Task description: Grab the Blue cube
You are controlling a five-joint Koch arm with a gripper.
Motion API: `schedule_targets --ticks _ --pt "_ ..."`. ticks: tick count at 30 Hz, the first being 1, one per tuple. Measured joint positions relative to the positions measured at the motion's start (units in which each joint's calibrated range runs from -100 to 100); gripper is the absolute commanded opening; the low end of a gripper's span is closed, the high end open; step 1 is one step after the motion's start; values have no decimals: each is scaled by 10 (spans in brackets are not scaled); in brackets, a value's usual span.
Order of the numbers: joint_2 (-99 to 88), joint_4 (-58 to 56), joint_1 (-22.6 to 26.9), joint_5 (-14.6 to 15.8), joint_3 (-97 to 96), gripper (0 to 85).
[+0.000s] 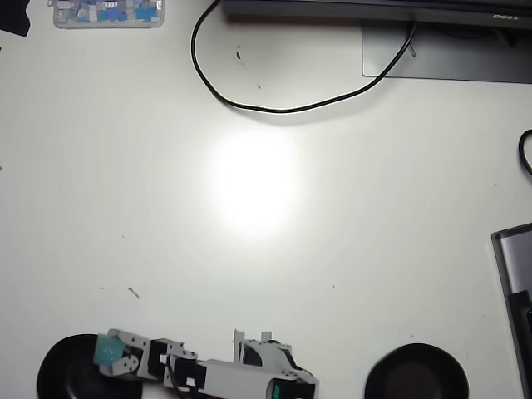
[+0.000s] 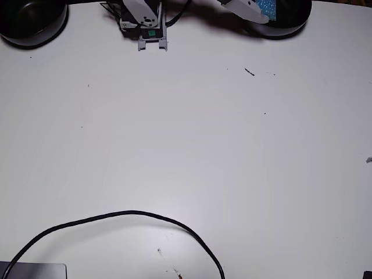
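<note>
The gripper [image 1: 106, 352] is closed on the Blue cube [image 1: 107, 350], which sits between the jaws with its teal face exposed to the overhead view. The arm [image 1: 224, 381] lies stretched along the bottom edge of the tabletop [image 1: 266, 216], and the cube hangs over the right-hand rim of the black bowl [image 1: 71, 366] in the bottom-left corner of that view. The fixed view shows the same arrangement mirrored: the cube [image 2: 268, 6] at the top edge, over a black bowl [image 2: 285, 20], partly cut off by the frame. A second black bowl [image 1: 416, 372] stands near the bottom right, well apart from the gripper. The grasp appears achieved. Risks: the cube looks like soft, speckled foam, so a light pinch could let it slip or rotate out. If released here, so close to the rim, it could strike the bowl's edge and bounce onto the tabletop. How deep the jaws seat cannot be determined.
</note>
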Motion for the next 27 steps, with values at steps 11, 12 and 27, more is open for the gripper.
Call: schedule_targets --ticks 11,12,27 --pt "111 0 56 0 63 35" --pt "131 0 60 0 73 34" --pt "237 2 86 0 91 99"
